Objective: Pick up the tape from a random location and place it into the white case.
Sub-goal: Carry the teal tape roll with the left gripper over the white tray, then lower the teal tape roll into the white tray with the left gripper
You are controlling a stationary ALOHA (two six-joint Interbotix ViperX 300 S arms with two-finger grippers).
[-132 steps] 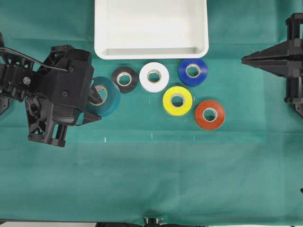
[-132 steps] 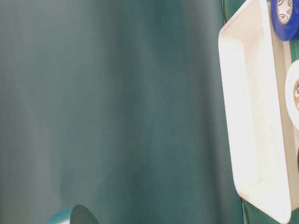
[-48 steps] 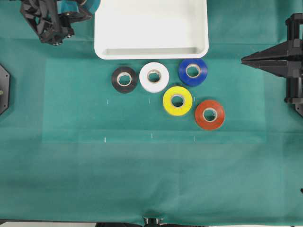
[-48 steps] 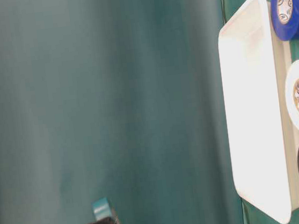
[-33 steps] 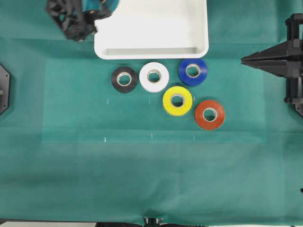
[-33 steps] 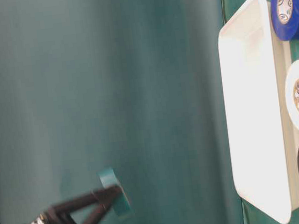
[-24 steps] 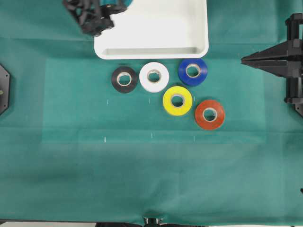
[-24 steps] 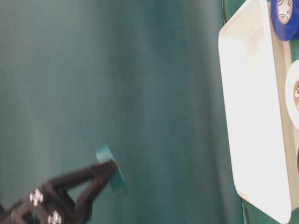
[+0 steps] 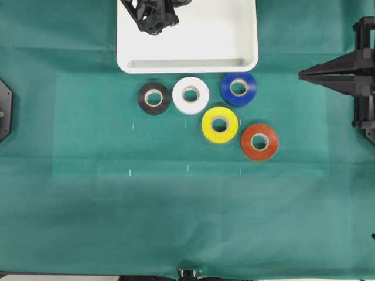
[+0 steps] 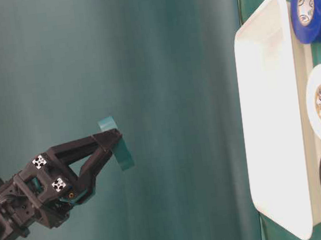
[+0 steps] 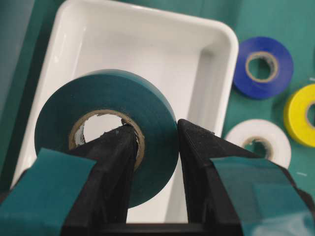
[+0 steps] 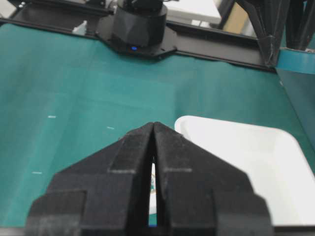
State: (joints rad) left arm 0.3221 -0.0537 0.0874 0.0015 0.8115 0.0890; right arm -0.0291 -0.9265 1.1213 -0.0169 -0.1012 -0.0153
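While hanging above the white case, the left hand pinches the tape between its fingertips.

printing on the roll cores too small to read, no other text

Overhead view looks straight down on the green cloth, wide, with the white case cut by the top edge. Table-level view is rotated sideways, low and close, sharing the case and nearby rolls. Left wrist camera looks along its fingers down into the case, very near. Right wrist camera sits low behind the right gripper, facing across the cloth to the case.
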